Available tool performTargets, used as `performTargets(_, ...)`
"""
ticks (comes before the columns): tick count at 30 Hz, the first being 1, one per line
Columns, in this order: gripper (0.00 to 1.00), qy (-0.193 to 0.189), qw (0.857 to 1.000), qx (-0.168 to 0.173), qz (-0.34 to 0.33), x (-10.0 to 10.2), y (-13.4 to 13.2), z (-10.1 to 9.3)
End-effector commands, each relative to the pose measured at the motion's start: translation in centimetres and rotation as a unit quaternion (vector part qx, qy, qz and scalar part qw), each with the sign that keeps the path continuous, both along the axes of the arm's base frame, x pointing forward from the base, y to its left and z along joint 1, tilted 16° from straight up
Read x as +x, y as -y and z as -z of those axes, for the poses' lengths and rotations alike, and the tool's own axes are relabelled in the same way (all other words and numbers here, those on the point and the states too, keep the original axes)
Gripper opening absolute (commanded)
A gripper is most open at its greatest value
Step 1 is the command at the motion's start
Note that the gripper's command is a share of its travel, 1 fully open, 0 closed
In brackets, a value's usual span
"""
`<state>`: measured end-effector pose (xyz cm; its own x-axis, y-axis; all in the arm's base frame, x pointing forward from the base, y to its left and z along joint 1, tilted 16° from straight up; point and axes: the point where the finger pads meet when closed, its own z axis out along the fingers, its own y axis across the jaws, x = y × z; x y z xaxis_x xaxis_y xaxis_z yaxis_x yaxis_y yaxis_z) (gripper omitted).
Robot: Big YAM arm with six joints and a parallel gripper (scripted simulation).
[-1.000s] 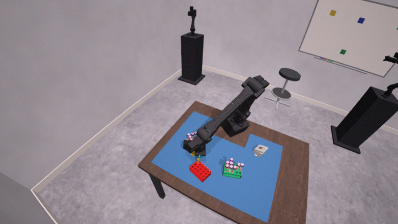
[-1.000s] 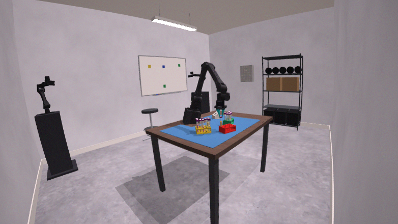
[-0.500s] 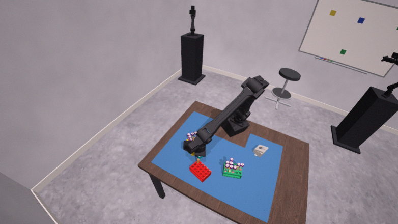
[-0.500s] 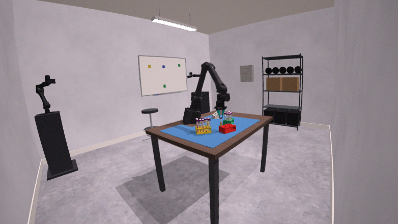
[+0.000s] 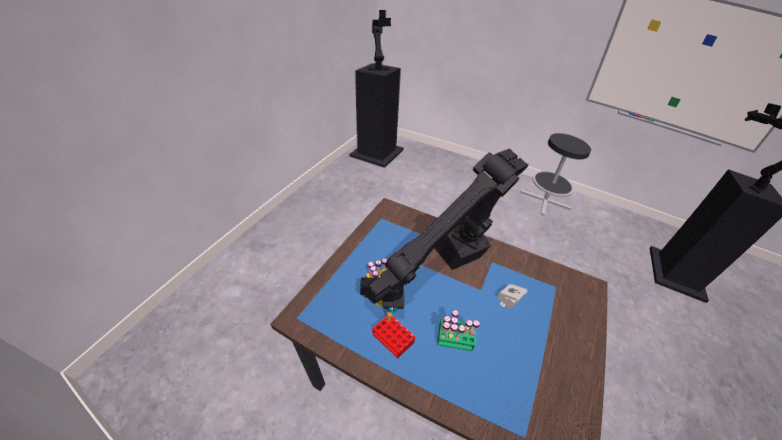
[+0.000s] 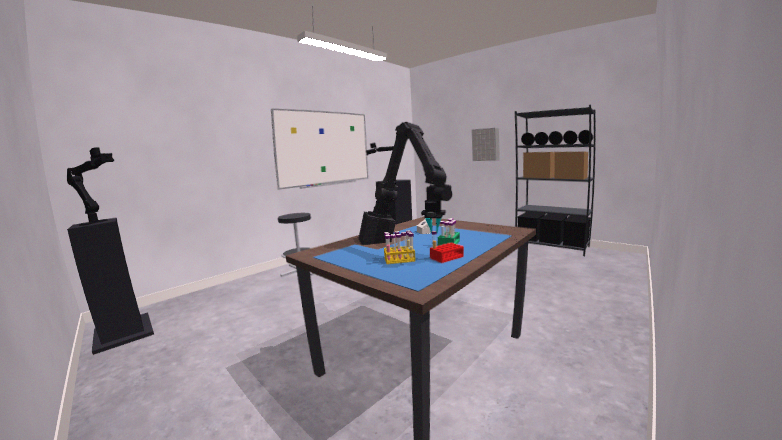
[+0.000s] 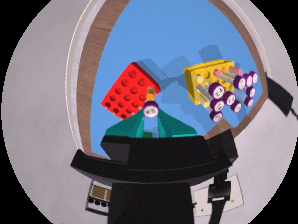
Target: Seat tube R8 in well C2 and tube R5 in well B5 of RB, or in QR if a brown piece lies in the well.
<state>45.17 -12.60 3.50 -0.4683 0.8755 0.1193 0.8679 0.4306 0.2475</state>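
My gripper (image 5: 388, 309) is shut on a tube (image 7: 150, 113) with a purple cap. It holds the tube in the air just off the near edge of the red rack QR (image 5: 393, 334). The cap's ID is too small to read. In the wrist view the teal fingers clamp the tube, with the red rack QR (image 7: 129, 90) beyond it to the left and the yellow rack RB (image 7: 212, 78) to the right. All the wells of QR that I can see are empty. RB (image 6: 399, 252) holds several tubes; in the top view my arm hides most of it. The green rack RA (image 5: 462, 336) holds several tubes.
The white DONE button box (image 5: 512, 295) stands on the blue mat (image 5: 437, 317) beyond the green rack, near the arm's base (image 5: 463, 246). The three racks stand apart on the mat. The table's edge runs close behind the red rack.
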Motion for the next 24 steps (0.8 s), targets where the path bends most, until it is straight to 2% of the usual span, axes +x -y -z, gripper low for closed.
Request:
performTargets(1,0.00,0.007,1.000,-0.003,0.001,1.21,-0.20,0.01)
performTargets(24,0.00,0.005,1.000,-0.002,0.005,1.02,0.10,0.03)
